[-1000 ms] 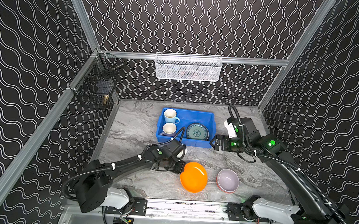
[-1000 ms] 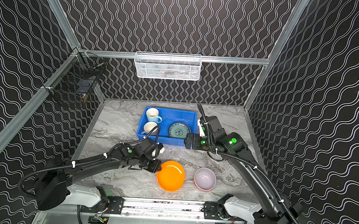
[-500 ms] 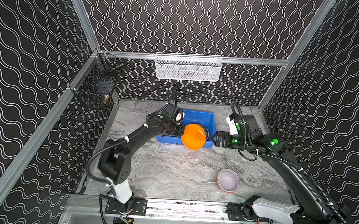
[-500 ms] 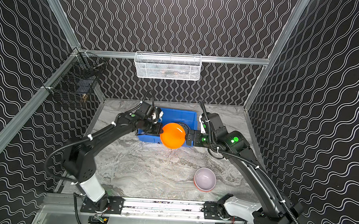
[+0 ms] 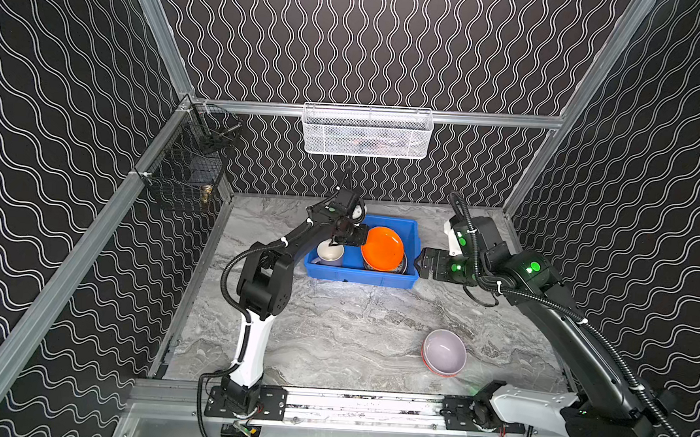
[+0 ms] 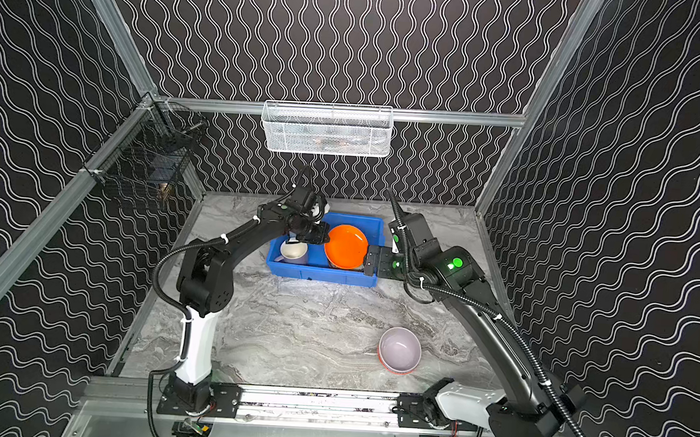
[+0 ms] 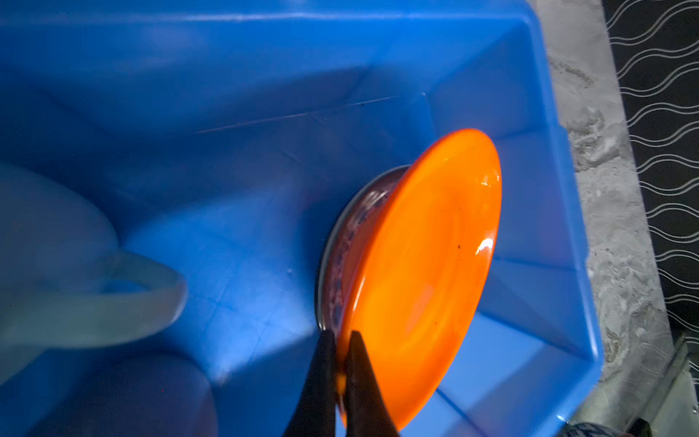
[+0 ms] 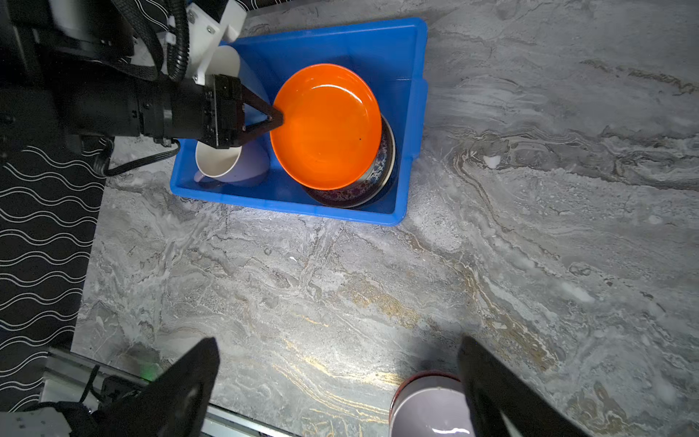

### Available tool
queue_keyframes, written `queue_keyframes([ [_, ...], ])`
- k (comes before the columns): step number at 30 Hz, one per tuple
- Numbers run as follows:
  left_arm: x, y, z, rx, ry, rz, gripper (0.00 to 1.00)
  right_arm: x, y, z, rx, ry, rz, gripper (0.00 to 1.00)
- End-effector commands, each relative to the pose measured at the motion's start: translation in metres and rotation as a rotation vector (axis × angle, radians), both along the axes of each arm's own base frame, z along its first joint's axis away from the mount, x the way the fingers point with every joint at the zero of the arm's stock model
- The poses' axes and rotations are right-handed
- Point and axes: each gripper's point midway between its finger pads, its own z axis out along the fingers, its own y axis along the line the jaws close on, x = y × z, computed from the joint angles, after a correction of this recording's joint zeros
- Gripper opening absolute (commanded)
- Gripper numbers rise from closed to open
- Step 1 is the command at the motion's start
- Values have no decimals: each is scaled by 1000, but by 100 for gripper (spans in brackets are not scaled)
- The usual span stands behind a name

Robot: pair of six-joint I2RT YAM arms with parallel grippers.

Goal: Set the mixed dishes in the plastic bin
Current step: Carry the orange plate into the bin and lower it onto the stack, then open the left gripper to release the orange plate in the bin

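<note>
Clenched on the near rim of the orange plate (image 8: 327, 126), the left tool (image 8: 279, 120) holds the dish tilted inside the plastic bin (image 8: 287, 206). The plate's far edge rests on the teal-patterned plate (image 8: 378, 178) that lies flat in the bin's right half. An edge pinch is probably the only hold narrow fingers can get on a flat dish, and the slant appears meant to let the plate settle onto the stack rather than drop. Two cream-lined mugs fill the bin's left half, which leaves the stack as the free spot. The right tool (image 5: 420, 264) hangs spread wide and empty just outside the bin's right wall, seemingly keeping clear of the placement. The lavender bowl (image 5: 444, 352) sits alone on the desk (image 5: 334, 334), well apart from the bin and nearer the right arm's base, so it looks to be that arm's job.
</note>
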Motion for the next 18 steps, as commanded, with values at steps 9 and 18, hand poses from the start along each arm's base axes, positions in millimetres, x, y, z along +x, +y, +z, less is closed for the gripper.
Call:
queue_keyframes([
  [9,7,-13,-11,-56,13,-31,6,12,4,-5,-27,20,-5,99],
  [18,6,-15,-16,-68,28,-40,46,15,2,-6,-37,22,-3,99],
])
